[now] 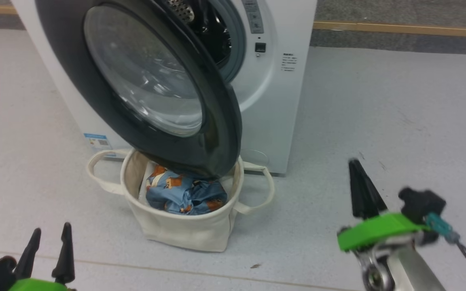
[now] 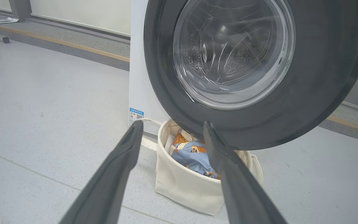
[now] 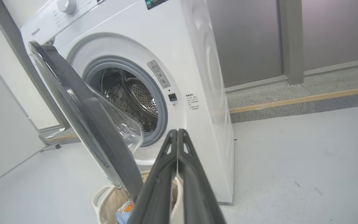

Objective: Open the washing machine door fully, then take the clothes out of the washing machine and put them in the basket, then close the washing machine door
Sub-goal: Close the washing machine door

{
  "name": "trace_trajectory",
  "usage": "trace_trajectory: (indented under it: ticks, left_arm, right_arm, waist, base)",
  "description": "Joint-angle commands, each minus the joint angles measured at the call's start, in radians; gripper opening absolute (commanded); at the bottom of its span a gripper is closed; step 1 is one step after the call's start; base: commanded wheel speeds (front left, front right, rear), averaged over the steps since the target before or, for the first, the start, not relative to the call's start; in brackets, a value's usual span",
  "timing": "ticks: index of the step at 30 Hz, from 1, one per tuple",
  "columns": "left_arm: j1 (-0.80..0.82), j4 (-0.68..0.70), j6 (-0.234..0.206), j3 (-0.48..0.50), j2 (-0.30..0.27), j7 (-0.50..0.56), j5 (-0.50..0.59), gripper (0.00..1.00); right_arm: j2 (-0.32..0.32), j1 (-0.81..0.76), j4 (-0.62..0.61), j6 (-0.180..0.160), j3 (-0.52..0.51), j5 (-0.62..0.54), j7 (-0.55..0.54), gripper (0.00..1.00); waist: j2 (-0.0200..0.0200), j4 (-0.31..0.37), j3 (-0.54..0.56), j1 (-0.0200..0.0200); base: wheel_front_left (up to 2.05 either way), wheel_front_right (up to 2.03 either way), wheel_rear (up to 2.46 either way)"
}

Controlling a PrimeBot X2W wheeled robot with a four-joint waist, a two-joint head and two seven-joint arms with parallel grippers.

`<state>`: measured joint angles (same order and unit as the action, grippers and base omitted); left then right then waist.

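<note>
The washing machine point(image 1: 273, 101) stands white against the floor, its door point(image 1: 95, 93) with the black rim and clear dome swung out over the basket point(image 1: 184, 230). Blue bear-print clothes point(image 1: 184, 194) lie bunched inside the cream basket point(image 2: 185, 189), also seen as clothes point(image 2: 191, 155) under the door point(image 2: 322, 93). My left gripper point(image 1: 51, 236) is open at the lower left, short of the basket; its fingers point(image 2: 113, 180) frame it. My right gripper point(image 1: 356, 163) is shut on nothing, off to the basket's right. The drum point(image 3: 129, 96) shows behind the door point(image 3: 89, 130), with my right gripper point(image 3: 177, 132) shut before the washing machine point(image 3: 197, 62).
Grey floor spreads to the right of the machine point(image 1: 399, 121) and to its left point(image 2: 42, 109). A raised grey strip with a wooden edge point(image 1: 399, 28) runs along the back. A metal stand's foot point(image 2: 2, 37) sits far left.
</note>
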<state>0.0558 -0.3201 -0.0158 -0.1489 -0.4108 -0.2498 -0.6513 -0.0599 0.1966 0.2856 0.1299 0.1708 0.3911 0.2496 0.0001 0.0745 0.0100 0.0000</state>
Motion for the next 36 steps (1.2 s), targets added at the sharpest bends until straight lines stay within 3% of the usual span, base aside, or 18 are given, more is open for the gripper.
trace_trajectory:
  ticks: [1, 10, 19, 31, 36]
  left_arm:
    - [0.071, 0.016, 0.005, 0.035, -0.018, -0.012, 0.013, 1.00]
    - [0.134, -0.038, 0.018, -0.050, 0.053, -0.012, 0.060, 1.00]
    - [0.180, -0.109, 0.040, -0.117, 0.132, -0.012, 0.086, 1.00]
    - [0.231, -0.132, 0.061, -0.105, 0.174, -0.012, 0.107, 1.00]
    - [0.258, -0.147, 0.071, -0.091, 0.194, -0.012, 0.121, 1.00]
  right_arm:
    - [0.009, 0.093, -0.051, 0.001, 0.051, 0.019, 0.012, 0.00]
    - [0.010, 0.256, -0.007, 0.001, 0.203, 0.076, 0.012, 0.00]
    - [0.010, 0.345, 0.191, 0.001, 0.323, 0.141, 0.012, 0.00]
    - [0.010, 0.507, 0.370, 0.001, 0.368, 0.278, 0.012, 0.00]
    - [0.010, 0.563, 0.451, 0.001, 0.353, 0.247, 0.012, 0.00]
  waist:
    - [-0.0001, -0.017, 0.001, 0.0000]
    - [-0.0001, -0.137, 0.018, 0.0000]
    - [-0.0001, -0.274, 0.031, 0.0000]
    - [-0.0001, -0.311, -0.045, 0.0000]
    - [-0.0001, -0.311, -0.088, 0.0000]
  base:
    - [0.00, 0.00, 0.00]
    - [0.00, 0.00, 0.00]
    - [0.00, 0.00, 0.00]
    - [0.00, 0.00, 0.00]
    - [0.00, 0.00, 0.00]
